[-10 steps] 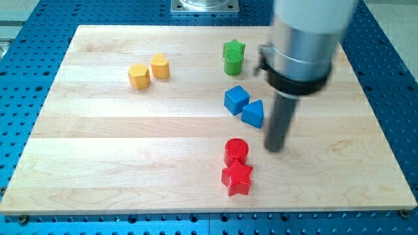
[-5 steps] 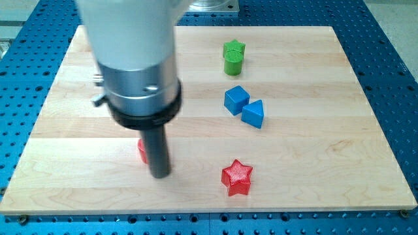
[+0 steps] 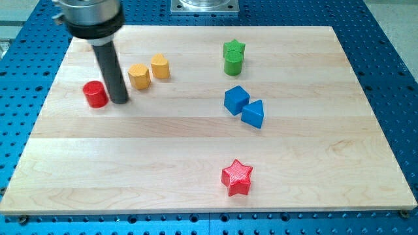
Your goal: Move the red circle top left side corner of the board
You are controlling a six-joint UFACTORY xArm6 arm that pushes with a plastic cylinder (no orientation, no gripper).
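The red circle [image 3: 95,94] sits on the wooden board [image 3: 196,143] in the upper left part, some way below the board's top left corner. My tip [image 3: 119,101] stands just to the right of it, close beside it; I cannot tell whether they touch. The rod rises from there to the view's top left.
Two yellow blocks [image 3: 138,76] [image 3: 160,66] lie just right of the rod. A green star [image 3: 233,57] is at the top centre. A blue cube [image 3: 236,100] and a blue triangle [image 3: 253,113] touch right of centre. A red star [image 3: 236,177] lies near the bottom edge.
The red circle has been pushed from beside the red star, across the board, up and to the left. My tip moved with it from right of centre to the upper left.
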